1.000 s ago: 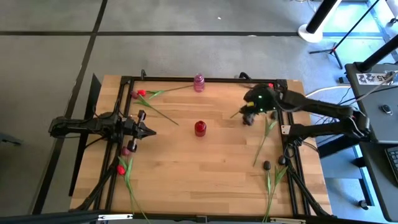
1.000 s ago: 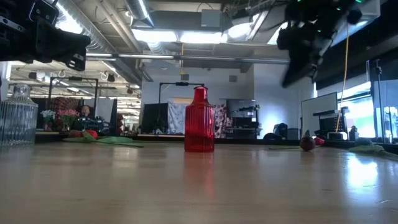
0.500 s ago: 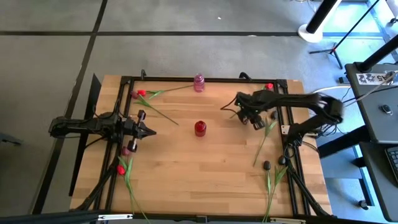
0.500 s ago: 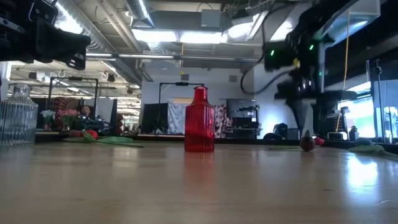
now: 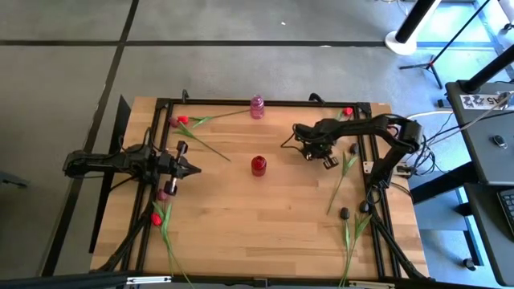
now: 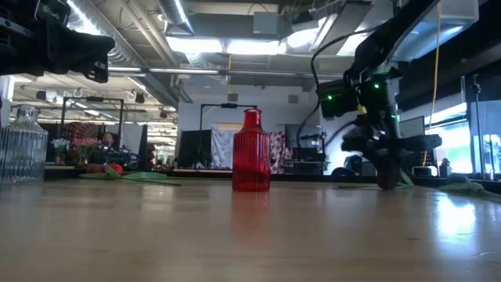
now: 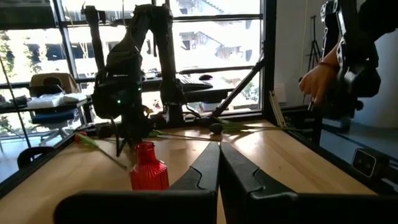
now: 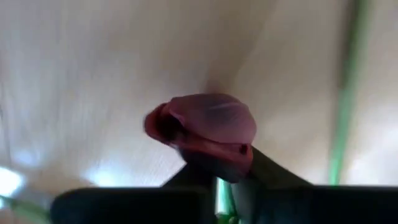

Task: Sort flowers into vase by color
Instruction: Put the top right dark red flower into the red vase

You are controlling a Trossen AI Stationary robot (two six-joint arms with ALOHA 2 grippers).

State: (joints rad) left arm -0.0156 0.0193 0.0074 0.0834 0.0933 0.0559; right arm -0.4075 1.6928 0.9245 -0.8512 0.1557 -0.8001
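My right gripper (image 5: 316, 152) points down at the table right of the red vase (image 5: 258, 165), shut on a maroon flower (image 8: 208, 127). Its head (image 6: 386, 182) sits at the table top beside the fingers. The pink vase (image 5: 257, 106) stands at the far edge. Other flowers lie flat: a red one (image 5: 183, 120) and a purple one (image 5: 173, 123) far left, two (image 5: 158, 217) near left, and a red one (image 5: 348, 111) and dark ones (image 5: 344, 213) on the right. My left gripper (image 5: 195, 169) waits shut and level at the left. My right gripper pinches the maroon flower's green stem (image 8: 221, 198) just behind the head, between its two fingers (image 8: 261, 171). The fingers come from above, pointing down. The head lies low at the table top; whether it rests on the wood I cannot tell.
A black frame (image 5: 241, 103) runs along the table's far, left and right sides. A long green stem (image 8: 348, 93) lies close beside the held flower. Bare wood (image 5: 257, 225) spreads across the middle and near part. A person's hand (image 7: 317, 81) shows beyond the table.
My right gripper has come down from well above the table to the table top, moving a little toward the near side, and has rolled about its own axis. It now stands at the maroon flower's head. The vases and the other flowers have stayed put.
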